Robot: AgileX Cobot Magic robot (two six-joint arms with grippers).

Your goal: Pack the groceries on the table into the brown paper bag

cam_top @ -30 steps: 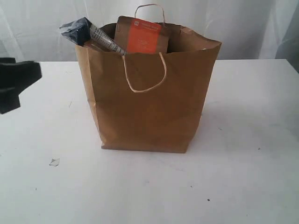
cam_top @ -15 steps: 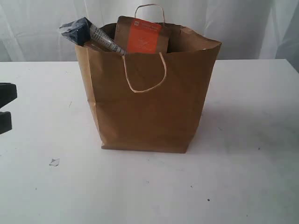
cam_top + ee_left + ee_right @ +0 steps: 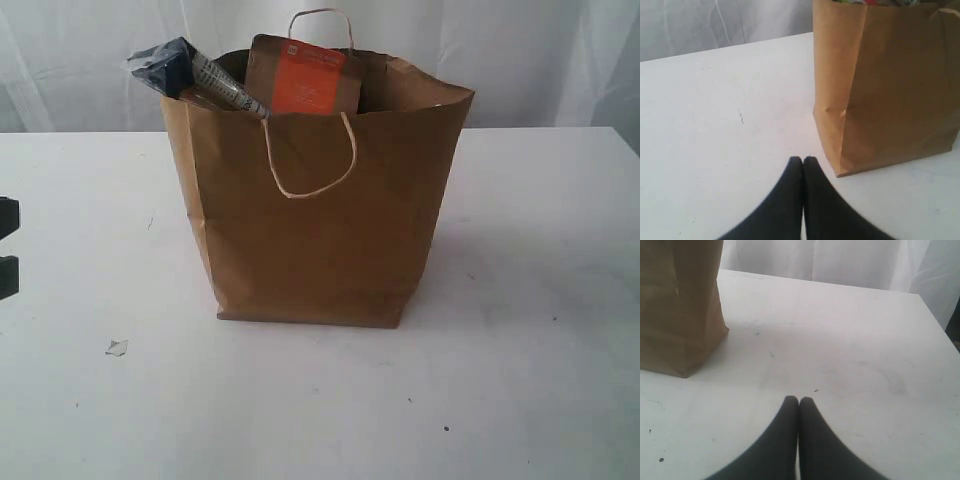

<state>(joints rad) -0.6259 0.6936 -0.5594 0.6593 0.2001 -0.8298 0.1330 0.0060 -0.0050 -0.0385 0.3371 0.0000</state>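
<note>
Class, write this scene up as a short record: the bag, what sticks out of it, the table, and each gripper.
bag: brown paper, upright on the table, top open
sticking out: spaghetti packet tilted over the rim on the exterior view's left; pouch upright near the middle
groceries on table: none in view
left gripper: jaws shut, empty, apart from the bag
right gripper: jaws shut, empty, apart from the bag
</note>
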